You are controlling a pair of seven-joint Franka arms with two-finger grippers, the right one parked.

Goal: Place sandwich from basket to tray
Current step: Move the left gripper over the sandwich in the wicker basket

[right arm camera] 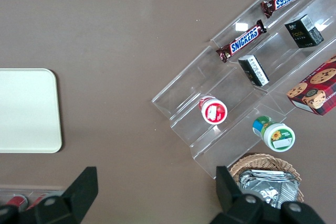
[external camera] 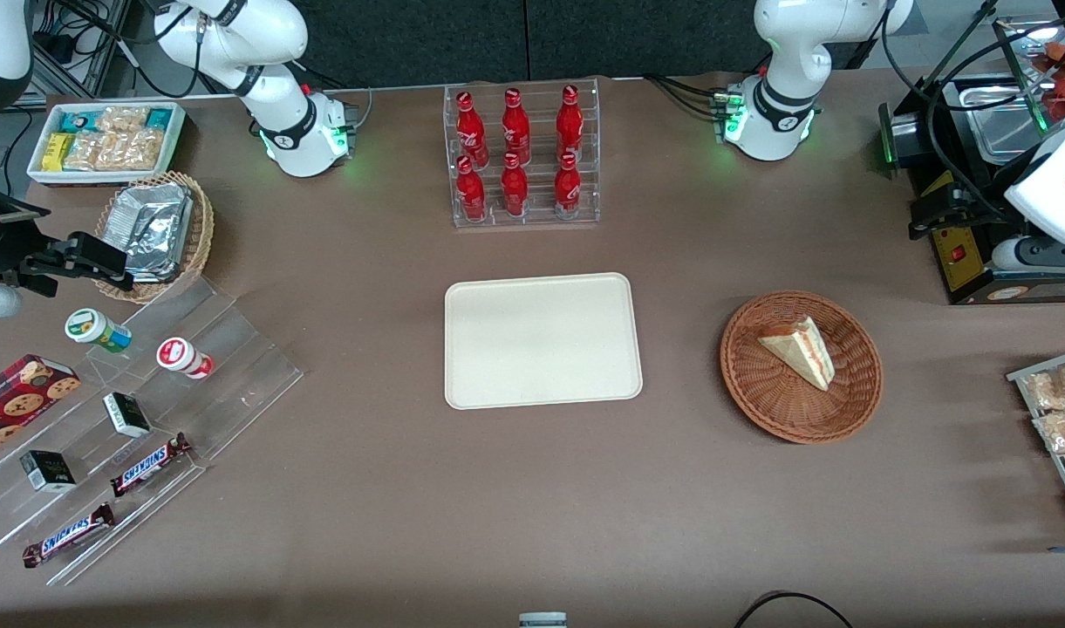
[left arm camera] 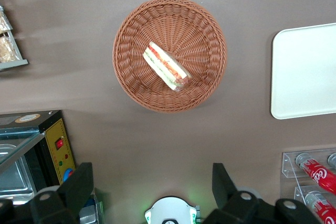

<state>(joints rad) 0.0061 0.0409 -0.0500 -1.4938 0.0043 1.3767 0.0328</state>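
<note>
The sandwich (external camera: pixel 801 349) is a white bread wedge with red and green filling. It lies in the round reddish-brown wicker basket (external camera: pixel 855 401). The cream-white tray (external camera: pixel 542 340) lies flat beside the basket, toward the parked arm's end, with nothing on it. My left gripper (external camera: pixel 931 214) hangs high above the table, farther from the front camera than the basket and toward the working arm's end. In the left wrist view the gripper (left arm camera: pixel 151 182) is open wide and holds nothing, with the sandwich (left arm camera: pixel 166 66), the basket (left arm camera: pixel 202 24) and a tray edge (left arm camera: pixel 304 72) well clear of its fingers (left arm camera: pixel 79 187).
A clear rack of red bottles (external camera: pixel 522 157) stands farther from the front camera than the tray. A black machine (external camera: pixel 977 174) stands close to my gripper. A wire tray of snack packets (external camera: pixel 1055 410) lies at the working arm's end. Stepped clear shelves with snacks (external camera: pixel 131 419) lie toward the parked arm's end.
</note>
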